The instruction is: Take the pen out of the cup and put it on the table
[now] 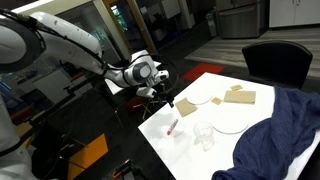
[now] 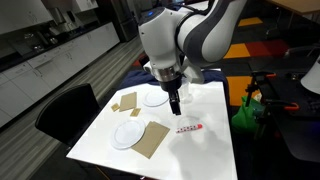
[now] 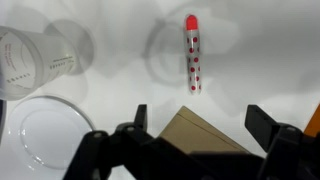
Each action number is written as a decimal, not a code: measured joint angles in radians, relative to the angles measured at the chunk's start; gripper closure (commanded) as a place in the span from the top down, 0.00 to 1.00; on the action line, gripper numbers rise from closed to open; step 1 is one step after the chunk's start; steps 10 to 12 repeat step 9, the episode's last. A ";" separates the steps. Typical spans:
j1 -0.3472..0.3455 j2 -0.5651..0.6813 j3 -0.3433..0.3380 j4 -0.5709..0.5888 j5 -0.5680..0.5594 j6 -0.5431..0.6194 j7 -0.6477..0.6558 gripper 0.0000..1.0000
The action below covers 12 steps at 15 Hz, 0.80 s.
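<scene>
The claw [image 3: 197,118], jaws apart and empty, hangs over a tan square [image 3: 205,140] on the white counter [image 3: 265,60], where the red pen [image 3: 193,55] lies flat, apart from the clear cup [image 3: 35,60]; the task appears complete, with only withdrawal left.

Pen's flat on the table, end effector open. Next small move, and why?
Probably raise the end effector straight up, clear of the scene. The pen lies on the table, apart from the cup, and the jaws stand open and empty, so the placing looks done.
</scene>
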 measured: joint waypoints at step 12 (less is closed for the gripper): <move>-0.001 -0.117 0.000 -0.118 0.000 0.042 0.000 1.00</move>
